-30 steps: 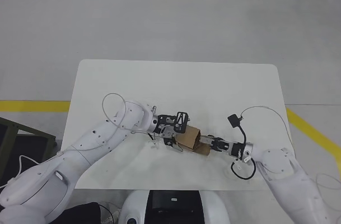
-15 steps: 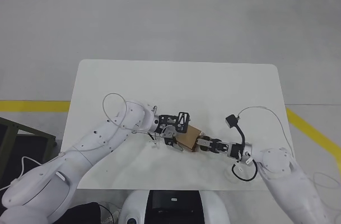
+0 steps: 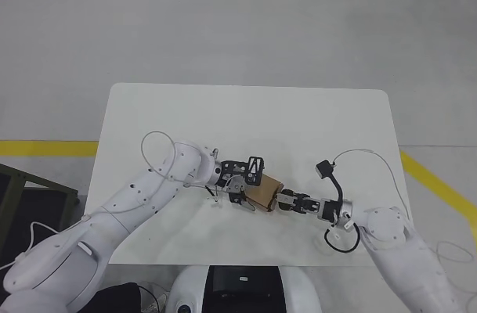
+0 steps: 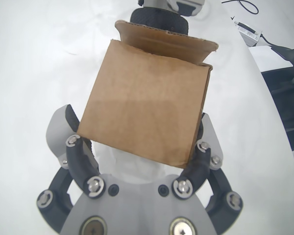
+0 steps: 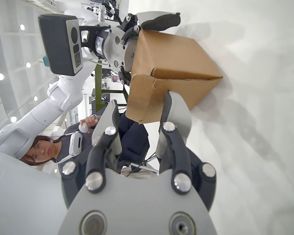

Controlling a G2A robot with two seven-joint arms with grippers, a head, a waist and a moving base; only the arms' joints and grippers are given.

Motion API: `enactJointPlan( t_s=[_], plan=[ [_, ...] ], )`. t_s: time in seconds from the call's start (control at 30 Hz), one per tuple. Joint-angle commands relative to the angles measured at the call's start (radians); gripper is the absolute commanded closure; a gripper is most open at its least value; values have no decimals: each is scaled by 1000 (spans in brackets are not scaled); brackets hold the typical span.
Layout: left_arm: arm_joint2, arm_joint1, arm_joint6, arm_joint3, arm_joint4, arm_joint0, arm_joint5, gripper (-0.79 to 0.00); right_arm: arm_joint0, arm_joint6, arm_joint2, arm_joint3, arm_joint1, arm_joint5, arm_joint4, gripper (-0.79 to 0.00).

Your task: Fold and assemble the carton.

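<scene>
Carton sat near the front-centre of the white table, between the two arms; top view gave just a small brown patch of it, both ends covered by grippers. L gripper was open around one end; in the left wrist view its fingers stood either side of the carton, box edges tucked against the pads, L gripper partly hidden behind the cardboard. R gripper was at the opposite end, jaws part open, one finger against the outer face of the loose end flap; right wrist view showed one finger overlapping that flap, contact w/ the other couldn't be made out. Carton looked squared up, flap bent outward & ragged-edged; inside & underside hidden; lower edge seemed down on the table, hard to confirm.
</scene>
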Motion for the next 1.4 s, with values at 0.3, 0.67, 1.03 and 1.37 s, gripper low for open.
enactJointPlan(
  t_s=[0.3, 0.67, 1.03, 1.37],
  plan=[
    [-9, 5, -21, -11, -6, 8, 0, -785, 20, -6, -17, 38, -5, 15, -3, -246],
    [-23, 12, -34, -22, -7, 19, 0, -785, 16, -26, -12, 40, -4, 26, -22, -228],
    [-31, 16, -40, -33, -5, 27, 0, -785, -2, -67, -8, 12, -2, 58, -80, -197],
    [-38, 20, -45, -42, -3, 33, 0, -785, -13, -86, -8, -24, -2, 90, -111, -197]
  ],
)
